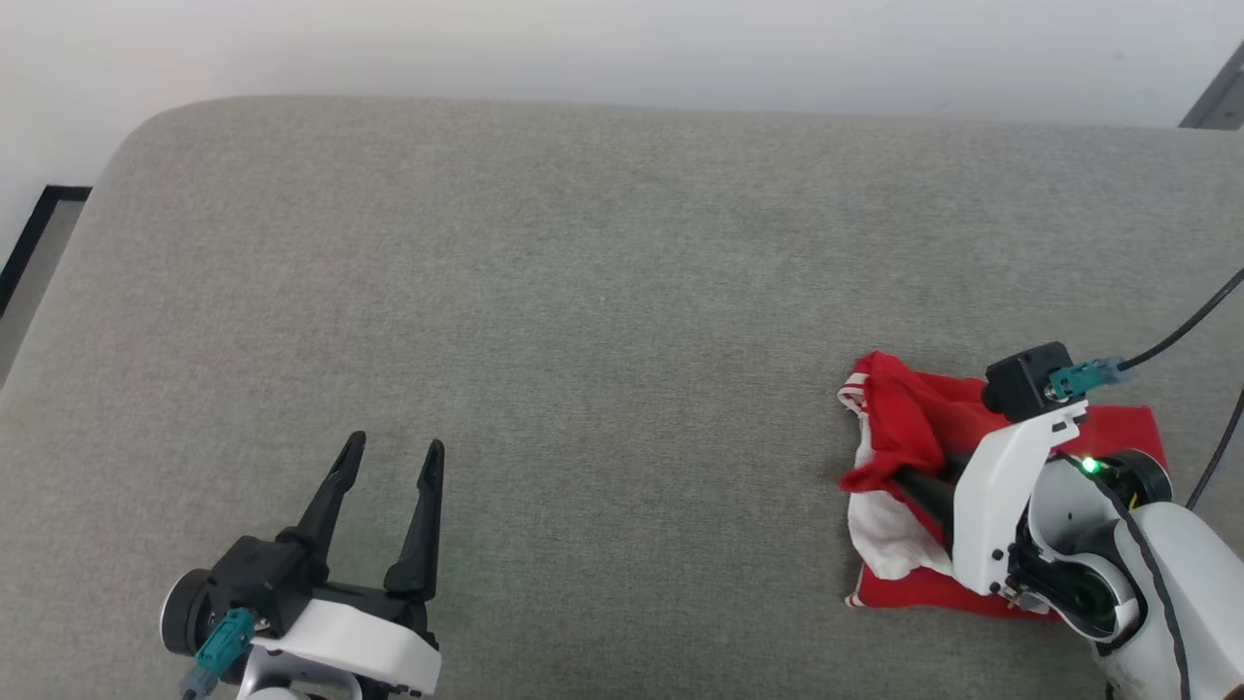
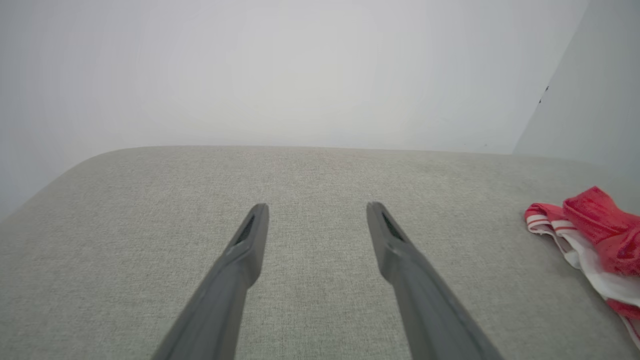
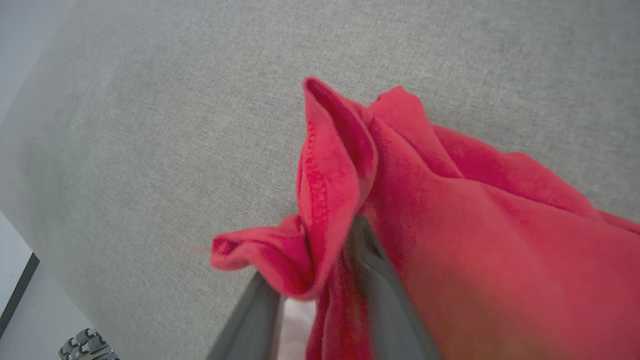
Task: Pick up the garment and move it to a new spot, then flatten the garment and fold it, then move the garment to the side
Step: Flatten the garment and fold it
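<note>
The garment [image 1: 914,418] lies bunched and partly folded at the right of the grey cushion [image 1: 583,292], red with a white sleeve and striped trim. My right gripper [image 1: 896,474] reaches into its left side from the lower right. In the right wrist view a raised red fold of the garment [image 3: 450,200] sits between the two fingers of the right gripper [image 3: 320,250]; the jaws stand a narrow way apart and cloth hides their tips. My left gripper [image 1: 396,442] rests open at the lower left, far from the cloth. From the left wrist, the left gripper [image 2: 317,206] has nothing between its fingers and the garment [image 2: 600,220] is at far right.
The grey cushion has a rounded far-left corner [image 1: 146,126] against a pale wall [image 1: 622,39]. A black cable [image 1: 1186,326] runs off to the right from my right wrist. Floor with a dark edge strip [image 1: 29,243] lies past the cushion's left side.
</note>
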